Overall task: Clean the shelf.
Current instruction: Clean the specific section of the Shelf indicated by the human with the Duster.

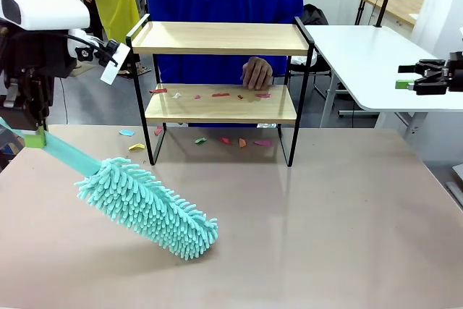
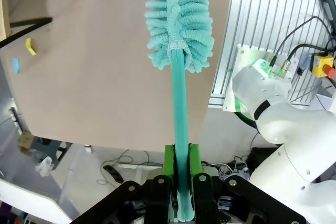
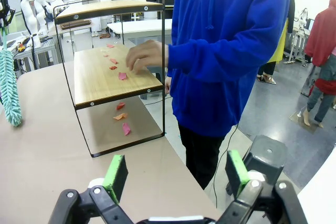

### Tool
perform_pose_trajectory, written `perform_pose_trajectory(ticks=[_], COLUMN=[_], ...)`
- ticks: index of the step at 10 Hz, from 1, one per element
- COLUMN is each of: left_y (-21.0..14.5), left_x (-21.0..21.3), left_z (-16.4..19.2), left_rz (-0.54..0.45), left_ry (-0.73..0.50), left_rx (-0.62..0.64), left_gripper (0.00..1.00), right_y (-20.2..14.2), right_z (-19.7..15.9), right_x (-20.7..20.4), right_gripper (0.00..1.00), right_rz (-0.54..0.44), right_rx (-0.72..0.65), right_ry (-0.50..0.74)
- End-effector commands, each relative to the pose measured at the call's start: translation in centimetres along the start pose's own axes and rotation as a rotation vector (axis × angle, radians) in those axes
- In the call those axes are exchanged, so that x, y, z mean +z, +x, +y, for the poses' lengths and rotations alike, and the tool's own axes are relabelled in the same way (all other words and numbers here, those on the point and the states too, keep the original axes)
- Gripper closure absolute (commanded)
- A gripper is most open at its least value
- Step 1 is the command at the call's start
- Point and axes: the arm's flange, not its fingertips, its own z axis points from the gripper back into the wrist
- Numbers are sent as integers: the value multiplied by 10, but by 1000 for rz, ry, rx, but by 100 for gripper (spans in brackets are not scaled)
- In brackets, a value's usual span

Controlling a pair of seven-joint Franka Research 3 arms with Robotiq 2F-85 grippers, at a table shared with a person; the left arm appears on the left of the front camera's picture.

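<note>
Right, the left gripper has its green pads pressed together on the flat teal handle of the duster, a firm pinch near the handle's end. From that grip the handle slants down and away to the fluffy head, which sits low over the brown table; whether it touches the surface I cannot tell. Now the key line: the duster's long axis points out along the near part of the table, while the shelf stands farther back, ahead and to the right of that gripper. So, by my reading, the head must swing round toward the lower board, where coloured paper scraps lie and the person's hand rests. More scraps lie on the table under the shelf. Out at the right edge, the right gripper hangs spread wide, holding nothing, well apart from the shelf, though the left arm is no nearer.
</note>
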Motion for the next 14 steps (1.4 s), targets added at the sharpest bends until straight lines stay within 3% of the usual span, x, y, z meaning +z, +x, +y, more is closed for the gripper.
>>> perform_pose_trajectory(ticks=[1, 13, 14], left_y=[-1, 0, 8], left_x=[3, 0, 5], left_z=[1, 0, 2], left_rz=[-2, 0, -113], left_ry=[5, 0, -117], left_rx=[6, 0, 64], left_gripper=[87, 87, 87], right_y=[3, 3, 3], right_z=[1, 1, 1], right_x=[-1, -1, -1], right_gripper=[0, 0, 0], right_rz=[-4, -4, -4], right_rx=[4, 4, 4], right_ry=[-1, -1, -1])
